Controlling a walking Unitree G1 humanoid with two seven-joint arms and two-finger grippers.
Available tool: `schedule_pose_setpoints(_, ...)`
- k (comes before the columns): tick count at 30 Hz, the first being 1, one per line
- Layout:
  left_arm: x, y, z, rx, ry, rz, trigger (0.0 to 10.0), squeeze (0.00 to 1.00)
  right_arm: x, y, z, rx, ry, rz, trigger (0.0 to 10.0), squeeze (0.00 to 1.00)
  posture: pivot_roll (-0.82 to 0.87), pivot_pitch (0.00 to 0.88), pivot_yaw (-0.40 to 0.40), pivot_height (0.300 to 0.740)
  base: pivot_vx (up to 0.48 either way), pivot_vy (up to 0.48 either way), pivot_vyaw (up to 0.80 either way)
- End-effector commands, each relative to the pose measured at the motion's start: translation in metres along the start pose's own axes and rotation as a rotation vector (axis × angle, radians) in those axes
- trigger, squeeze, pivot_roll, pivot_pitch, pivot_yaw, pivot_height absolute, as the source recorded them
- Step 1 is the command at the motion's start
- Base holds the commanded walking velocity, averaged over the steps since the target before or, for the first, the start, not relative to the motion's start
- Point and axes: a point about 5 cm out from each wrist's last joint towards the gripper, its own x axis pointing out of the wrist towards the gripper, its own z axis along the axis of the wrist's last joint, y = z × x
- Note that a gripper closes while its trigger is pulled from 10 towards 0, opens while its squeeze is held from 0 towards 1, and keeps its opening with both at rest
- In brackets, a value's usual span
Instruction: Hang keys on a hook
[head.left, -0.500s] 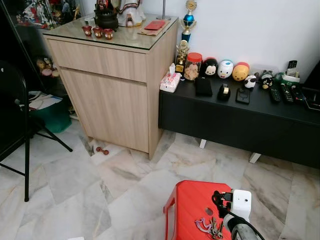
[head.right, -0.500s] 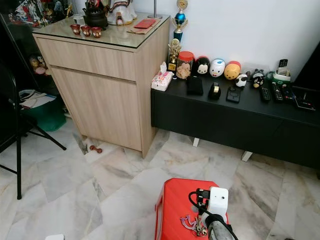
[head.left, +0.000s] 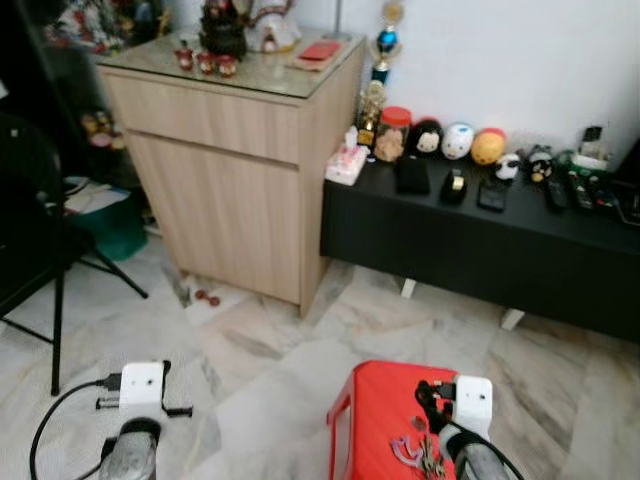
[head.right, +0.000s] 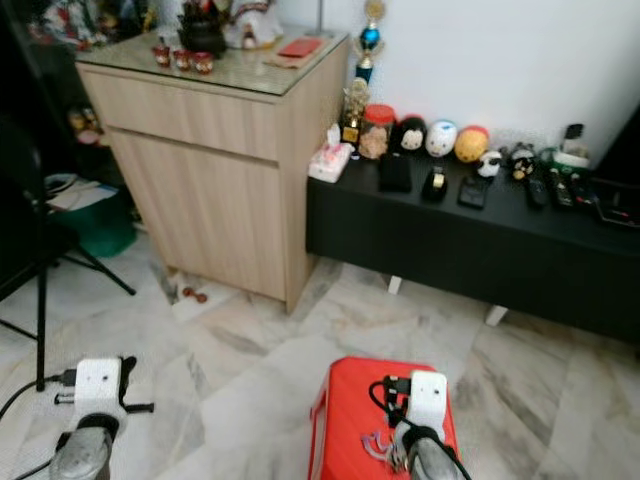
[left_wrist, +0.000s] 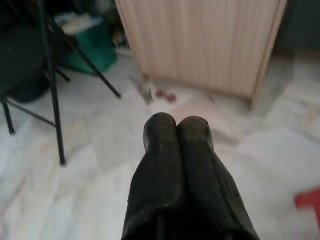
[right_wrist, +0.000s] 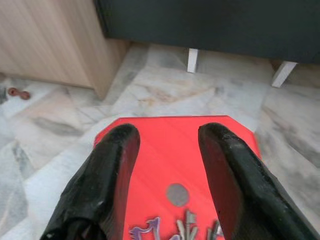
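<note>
The right gripper hangs over the square red plastic stool, its two black fingers spread wide with nothing between them, pointing down at the stool's top. The bunch of small metal keys on a ring with a purple-and-red fob lies flat on that red top, just on the robot's side of the grey round hole in the stool's middle and directly under the open gripper. The bunch looks light, hard and loose: several thin blades that will likely splay and swing from their ring once lifted, and slide on the smooth plastic if nudged sideways. The soundest hold is probably across the cluster where the blades meet the ring, or on the fob, pinching from above so the ring hangs free for a hook. The left gripper has its fingers pressed together and empty, held above the pale marble floor well to the left of the stool. Beyond the stool stand a light wooden cabinet and a low black sideboard against the white wall; no hook can be made out.
</note>
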Motion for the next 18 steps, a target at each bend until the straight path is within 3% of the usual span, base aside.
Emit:
schedule_pose_setpoints(1, 0.000, -0.006, 0.007, -0.017, -0.051, -0.030, 10.0, 0.00, 0.001, 0.003, 0.000, 0.004, 0.013, 0.006, 10.0, 0.00, 0.24, 0.000, -0.076, 0.740, 0.000, 0.000, 0.00)
schedule_pose_setpoints(6, -0.003, -0.009, 0.011, -0.041, -0.067, -0.083, 10.0, 0.00, 0.002, 0.009, -0.001, 0.012, 0.025, 0.012, 10.0, 0.00, 0.24, 0.000, -0.066, 0.740, 0.000, 0.000, 0.00)
schedule_pose_setpoints(12, 0.001, -0.009, 0.016, -0.111, -0.079, -0.056, 10.0, 0.00, 0.004, 0.011, 0.000, 0.010, 0.026, 0.020, 10.0, 0.00, 0.24, 0.000, -0.074, 0.740, 0.000, 0.000, 0.00)
schedule_pose_setpoints(18, -0.002, -0.011, 0.022, -0.174, -0.108, -0.041, 10.0, 0.00, 0.001, 0.004, -0.001, -0.043, 0.028, 0.022, 10.0, 0.00, 0.22, 0.000, -0.088, 0.740, 0.000, 0.000, 0.00)
